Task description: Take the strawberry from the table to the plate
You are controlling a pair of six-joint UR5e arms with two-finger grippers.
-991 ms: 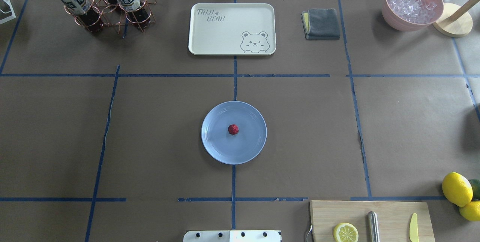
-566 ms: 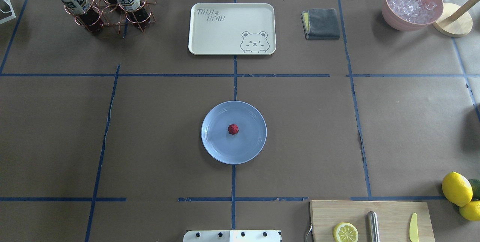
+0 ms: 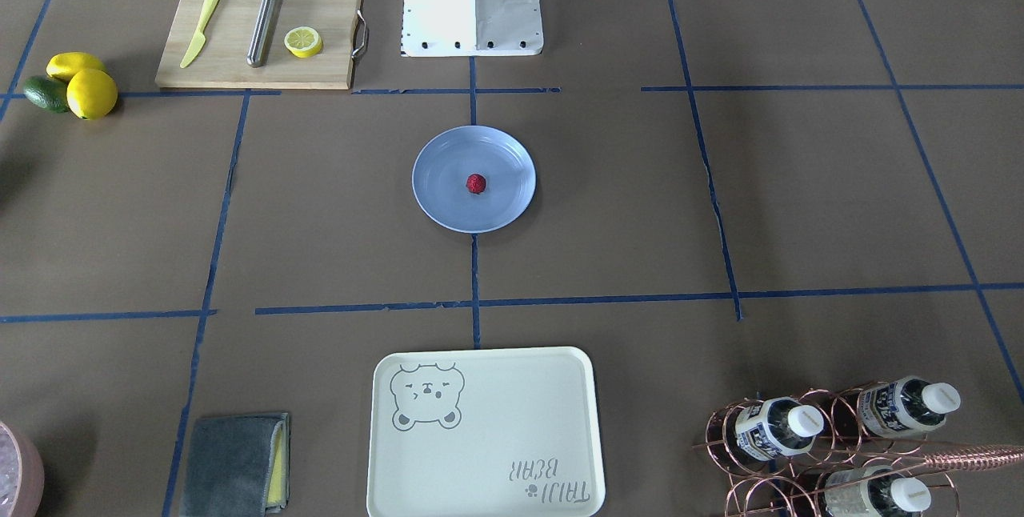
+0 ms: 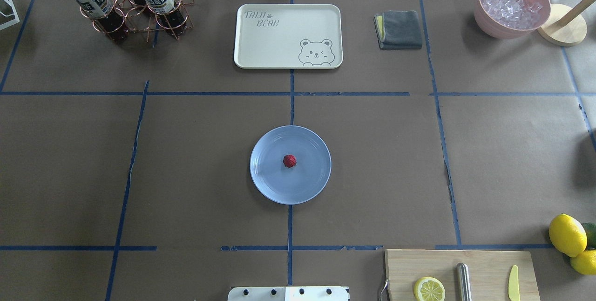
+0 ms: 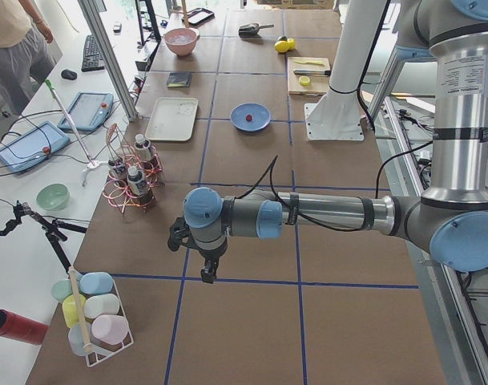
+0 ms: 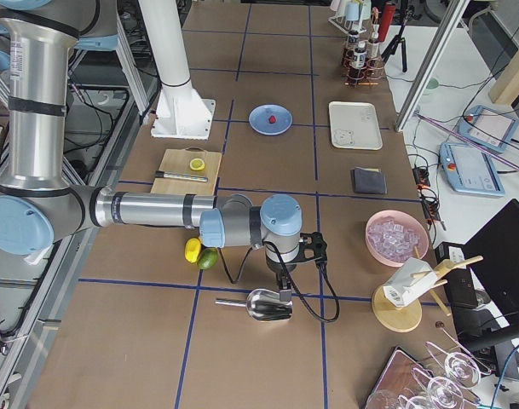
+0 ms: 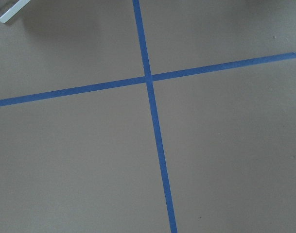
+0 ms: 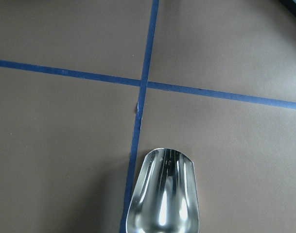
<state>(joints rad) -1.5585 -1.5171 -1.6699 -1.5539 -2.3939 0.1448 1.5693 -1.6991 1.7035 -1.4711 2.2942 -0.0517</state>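
Observation:
The small dark-red strawberry (image 4: 289, 161) (image 3: 476, 183) lies at the middle of the light-blue plate (image 4: 265, 177) (image 3: 438, 201), which sits on the table (image 4: 186, 161) at its centre line. Neither gripper appears in the overhead or front-facing view. From the left end of the table, the near arm's left gripper (image 5: 205, 269) hangs over bare paper far from the plate (image 5: 260, 124). Seen from the right end, the right gripper (image 6: 284, 291) hangs high above a metal scoop (image 6: 270, 304) (image 8: 163, 194). I cannot tell whether either is open or shut.
A cream bear tray (image 4: 287, 35), a copper bottle rack (image 4: 132, 3), a grey cloth (image 4: 399, 29) and a pink ice bowl (image 4: 511, 5) line the far side. A cutting board (image 4: 461, 273) with a lemon half and two lemons (image 4: 567, 235) sit near right.

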